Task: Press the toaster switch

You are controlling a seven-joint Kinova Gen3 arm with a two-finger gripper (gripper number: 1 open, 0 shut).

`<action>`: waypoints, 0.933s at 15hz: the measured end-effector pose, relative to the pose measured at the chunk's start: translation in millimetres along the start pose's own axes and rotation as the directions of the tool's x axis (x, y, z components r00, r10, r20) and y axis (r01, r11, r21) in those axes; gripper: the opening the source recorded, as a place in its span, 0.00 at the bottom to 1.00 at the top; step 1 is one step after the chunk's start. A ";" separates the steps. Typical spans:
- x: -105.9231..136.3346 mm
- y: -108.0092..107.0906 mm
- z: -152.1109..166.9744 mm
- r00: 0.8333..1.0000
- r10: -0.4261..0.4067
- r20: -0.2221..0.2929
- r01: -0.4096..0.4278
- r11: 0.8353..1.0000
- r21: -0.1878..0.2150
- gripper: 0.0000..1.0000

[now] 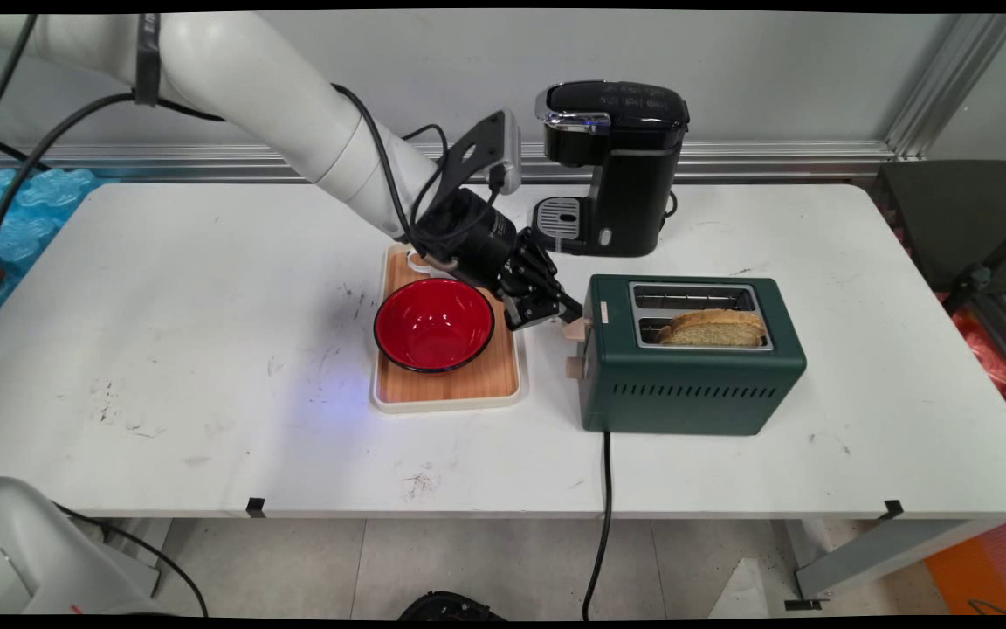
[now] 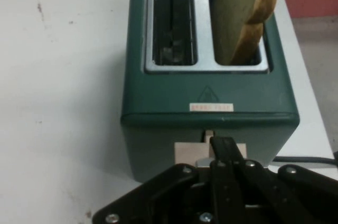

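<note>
Item 1, gripper (image 1: 566, 312): your arm enters from 10 o'clock and slants down to the centre of the table. In the hand view the two fingers (image 2: 226, 152) lie pressed together with no gap between them, their joined tip resting on top of the toaster's lever. Nothing is clamped between them.

Item 2, toaster (image 1: 691, 380): dark green, two slots, standing at 3 o'clock from the gripper. Its short end faces the gripper. The pale lever (image 1: 575, 329) sits high on that end; a second pale knob (image 1: 575, 368) sits just below it. A small label is on the top edge above the lever.

Item 3, bread (image 1: 715, 328): slice standing in the toaster's nearer slot, its crust well above the rim. The farther slot shows only its metal interior.

Item 4, bowl (image 1: 434, 325): red inside, dark rim, at 8 o'clock from the gripper, resting on a wooden tray (image 1: 477, 384) with a white border. A white object lies at the tray's far end, mostly hidden by the arm; you cannot tell what it is.

Item 5, coffee machine (image 1: 615, 166): black, at 12 o'clock from the toaster, near the table's far edge.

Item 6, power cord (image 1: 601, 515): black, running from the toaster's near side over the front edge of the table (image 1: 162, 349).
</note>
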 end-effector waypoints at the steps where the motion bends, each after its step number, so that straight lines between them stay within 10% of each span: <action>1: -2.2 -0.7 2.2 1.000 0.002 0.002 -0.002 1.000 0.002 0.00; 14: -20.5 -6.2 21.6 1.000 0.007 0.003 -0.007 1.000 0.017 0.00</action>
